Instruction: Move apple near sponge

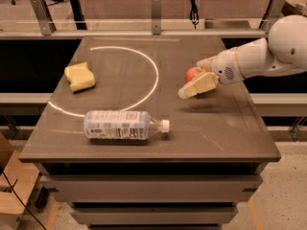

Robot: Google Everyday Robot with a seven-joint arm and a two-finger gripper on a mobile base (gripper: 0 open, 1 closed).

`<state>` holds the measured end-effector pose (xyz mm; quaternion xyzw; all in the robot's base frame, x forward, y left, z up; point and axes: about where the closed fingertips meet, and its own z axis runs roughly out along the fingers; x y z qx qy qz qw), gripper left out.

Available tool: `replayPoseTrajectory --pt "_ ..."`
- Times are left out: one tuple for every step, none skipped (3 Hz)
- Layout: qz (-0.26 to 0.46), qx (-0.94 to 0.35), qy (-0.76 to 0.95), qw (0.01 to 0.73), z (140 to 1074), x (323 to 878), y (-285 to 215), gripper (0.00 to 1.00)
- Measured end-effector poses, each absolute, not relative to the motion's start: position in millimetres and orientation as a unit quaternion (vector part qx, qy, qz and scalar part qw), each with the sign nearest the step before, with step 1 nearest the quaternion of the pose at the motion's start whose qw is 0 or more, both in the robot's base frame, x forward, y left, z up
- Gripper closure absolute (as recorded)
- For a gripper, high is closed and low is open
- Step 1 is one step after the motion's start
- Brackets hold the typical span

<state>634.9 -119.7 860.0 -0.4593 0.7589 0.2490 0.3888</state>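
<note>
The red-orange apple (192,73) sits at the right middle of the table, between the two fingers of my gripper (191,79). The gripper comes in from the right, low over the table. It is open, with one yellowish pad (198,85) in front of the apple and the other finger (206,63) behind it. Most of the apple is hidden by the front pad. The pale yellow sponge (79,76) lies at the far left of the table, well apart from the apple.
A clear plastic bottle (125,125) lies on its side near the front edge, cap to the right. A white curved line (154,75) is marked on the dark tabletop (225,133). A rail with metal posts (156,13) runs behind the table.
</note>
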Motion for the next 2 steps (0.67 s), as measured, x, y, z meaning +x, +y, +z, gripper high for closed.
replayPoseTrajectory --pt "0.244 -0.456 0.762 0.389 856.5 639.4 -134.1 0.28" --pt "0.235 -0.459 0.759 0.398 865.5 638.3 -143.7 0.51"
